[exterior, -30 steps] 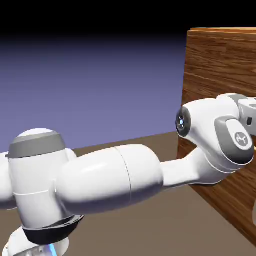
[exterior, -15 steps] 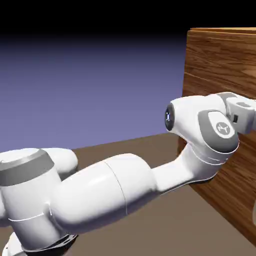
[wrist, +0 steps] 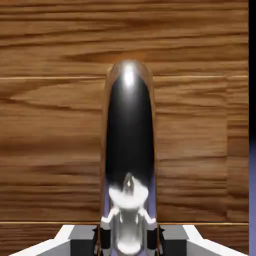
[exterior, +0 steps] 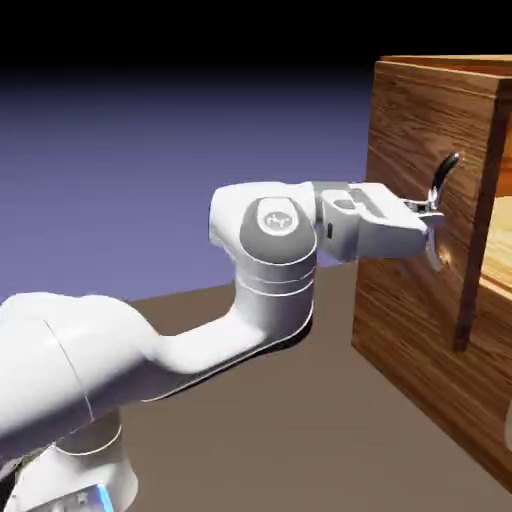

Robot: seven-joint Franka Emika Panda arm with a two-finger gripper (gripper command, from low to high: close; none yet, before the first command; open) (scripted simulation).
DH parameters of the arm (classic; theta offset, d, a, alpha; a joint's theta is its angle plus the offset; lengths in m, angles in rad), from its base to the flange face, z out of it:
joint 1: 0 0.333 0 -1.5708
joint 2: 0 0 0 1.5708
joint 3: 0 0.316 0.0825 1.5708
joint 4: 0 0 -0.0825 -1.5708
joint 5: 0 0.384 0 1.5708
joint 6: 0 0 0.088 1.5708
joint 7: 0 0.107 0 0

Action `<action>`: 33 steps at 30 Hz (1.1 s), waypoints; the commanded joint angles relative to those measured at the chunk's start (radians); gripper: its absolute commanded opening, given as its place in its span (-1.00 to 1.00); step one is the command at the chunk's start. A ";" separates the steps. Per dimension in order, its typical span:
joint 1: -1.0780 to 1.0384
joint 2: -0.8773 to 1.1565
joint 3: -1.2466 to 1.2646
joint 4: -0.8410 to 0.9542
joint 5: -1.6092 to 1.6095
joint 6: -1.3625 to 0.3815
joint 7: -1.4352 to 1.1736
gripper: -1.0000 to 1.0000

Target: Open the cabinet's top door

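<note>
Two main risks to weigh from here: slipping off the handle, and pulling along the wrong arc. Looks narrow at the hand [exterior: 430, 212], with fingertips closed in around the curved silver handle [exterior: 443, 178], one to each side in the hand view. Held by little more than small pads on smooth, rounded metal, so likely to slide or twist under a hard tug.

Already standing ajar at the top door [exterior: 410, 130], with lighter wood inside [exterior: 499, 235] showing past its free edge in the exterior view. Hinged, to judge by that gap, along the side farther from the handle, so bound to swing in a curve. Pull dead straight, and expect strain on the grip, with the handle perhaps wrenched round between the fingertips. Turn the wrist too little, and risk levering the pads off the metal; turn too much, and perhaps knock the hand against the wooden face.

Best not to let go too soon: possibly too little opening as yet to count as done. Mind the white arm [exterior: 195, 355] too, bent low over the tabletop [exterior: 285, 430], and possibly cramped by further backing away from the cabinet [exterior: 410, 360].
</note>
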 commanded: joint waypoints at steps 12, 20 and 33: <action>-0.251 -0.109 0.411 -0.350 0.305 -0.335 0.082 -1.00; -0.262 -0.147 0.701 -0.436 0.564 -0.509 0.113 -1.00; -0.210 -0.039 1.172 -0.417 0.998 -0.770 0.204 -1.00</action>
